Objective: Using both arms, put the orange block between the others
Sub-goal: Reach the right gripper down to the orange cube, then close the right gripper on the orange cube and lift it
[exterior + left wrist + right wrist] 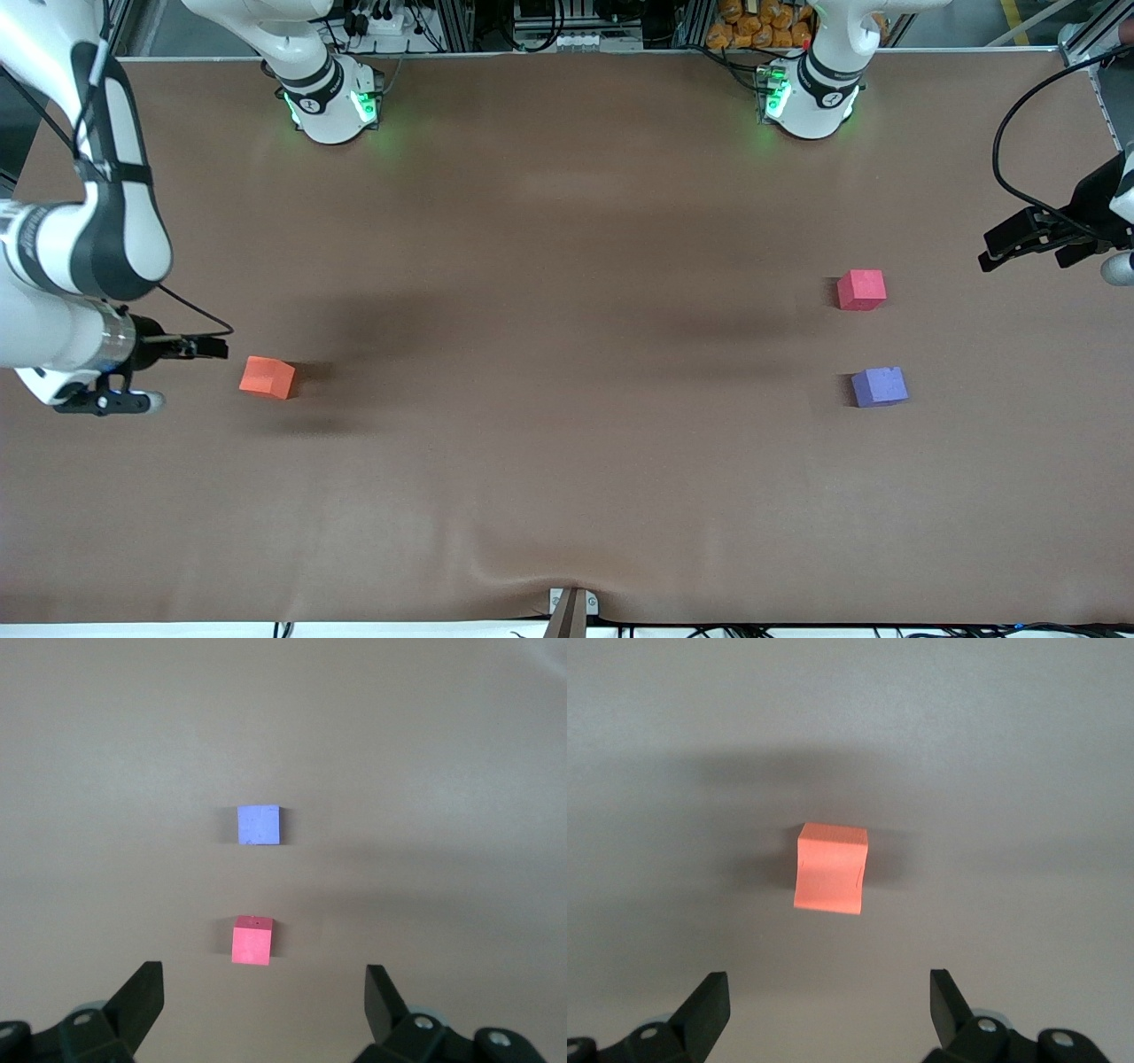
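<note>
Brown table (pixel 567 461) carries the orange block (pixel 267 377) at the right arm's end, red block (pixel 861 290) and purple block (pixel 879 386) at the left arm's. Right gripper (pixel 208 346) and left gripper (pixel 1001 248) hover wide open, empty.

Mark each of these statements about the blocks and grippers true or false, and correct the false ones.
1. The orange block lies between the other two cubes. False: it sits alone toward the right arm's end of the table.
2. The red-pink cube is farther from the front camera than the blue-purple cube. True.
3. The right gripper is shut on the orange block. False: it is open and holds nothing.
4. The left gripper is open. True.
5. The two cubes touch. False: bare table shows between them.
</note>
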Robot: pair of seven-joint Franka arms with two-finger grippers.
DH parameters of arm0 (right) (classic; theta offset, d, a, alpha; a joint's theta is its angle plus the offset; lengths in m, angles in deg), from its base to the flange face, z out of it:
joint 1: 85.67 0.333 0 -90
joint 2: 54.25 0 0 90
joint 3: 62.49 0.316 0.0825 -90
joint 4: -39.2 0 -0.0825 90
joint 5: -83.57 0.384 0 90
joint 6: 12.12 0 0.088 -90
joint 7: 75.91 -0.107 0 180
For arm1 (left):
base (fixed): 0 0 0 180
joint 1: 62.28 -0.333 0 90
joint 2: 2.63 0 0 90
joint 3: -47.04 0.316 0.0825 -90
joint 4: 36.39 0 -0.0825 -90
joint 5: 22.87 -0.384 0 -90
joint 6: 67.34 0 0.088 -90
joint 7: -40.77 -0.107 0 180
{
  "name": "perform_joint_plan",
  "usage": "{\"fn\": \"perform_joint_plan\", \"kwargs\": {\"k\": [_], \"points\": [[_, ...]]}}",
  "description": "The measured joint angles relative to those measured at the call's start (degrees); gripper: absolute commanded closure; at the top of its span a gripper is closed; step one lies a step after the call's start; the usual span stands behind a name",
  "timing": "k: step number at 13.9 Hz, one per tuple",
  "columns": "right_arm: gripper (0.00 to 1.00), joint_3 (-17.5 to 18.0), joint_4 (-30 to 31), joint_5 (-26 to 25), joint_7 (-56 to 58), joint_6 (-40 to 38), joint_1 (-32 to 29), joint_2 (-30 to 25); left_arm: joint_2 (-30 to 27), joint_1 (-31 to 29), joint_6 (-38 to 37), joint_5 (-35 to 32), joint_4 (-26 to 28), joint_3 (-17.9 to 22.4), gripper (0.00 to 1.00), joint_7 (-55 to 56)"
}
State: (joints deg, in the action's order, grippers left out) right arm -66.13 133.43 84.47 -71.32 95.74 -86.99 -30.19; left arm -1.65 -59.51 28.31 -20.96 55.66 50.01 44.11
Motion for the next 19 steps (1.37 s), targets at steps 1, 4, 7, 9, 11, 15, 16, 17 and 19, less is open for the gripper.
{"fn": "perform_joint_plan", "kwargs": {"k": [1,4,7,9,11,15,16,17,19], "points": [[0.00,0.01,0.05,0.00,0.00,1.00,0.13,1.00,0.02,-0.02,-0.01,0.00,0.01,0.01,0.00,0.00],[0.00,0.01,2.25,0.00,0.00,6.44,0.48,2.90,0.07,-0.04,-0.03,0.00,0.02,0.01,0.00,0.00],[0.00,-0.02,4.21,0.01,0.00,9.44,0.49,3.63,0.11,-0.04,-0.05,0.00,0.02,0.01,0.00,0.00],[0.00,-0.02,4.59,0.01,0.00,11.19,0.50,4.04,0.28,-0.04,-0.05,0.00,0.02,0.01,0.00,0.00],[0.00,-0.08,4.64,0.01,0.00,12.89,0.50,5.07,0.37,-0.04,-0.05,0.00,0.02,0.01,0.00,0.00],[0.00,-0.21,4.68,0.05,-0.17,14.55,0.49,7.52,0.41,-0.04,-0.05,0.00,0.02,0.01,0.00,-0.05],[0.00,-0.21,4.71,0.13,-0.32,14.56,0.49,7.90,0.41,-0.04,-0.05,0.00,0.02,0.01,0.00,-0.06],[0.00,-0.21,4.82,0.46,-0.58,14.56,0.49,8.16,0.41,-0.04,-0.05,0.00,0.02,0.00,0.00,-0.06],[0.00,-0.21,5.44,1.61,-0.64,14.56,0.50,8.52,0.44,-0.03,-0.05,0.00,0.02,0.00,0.00,-0.07]]}}
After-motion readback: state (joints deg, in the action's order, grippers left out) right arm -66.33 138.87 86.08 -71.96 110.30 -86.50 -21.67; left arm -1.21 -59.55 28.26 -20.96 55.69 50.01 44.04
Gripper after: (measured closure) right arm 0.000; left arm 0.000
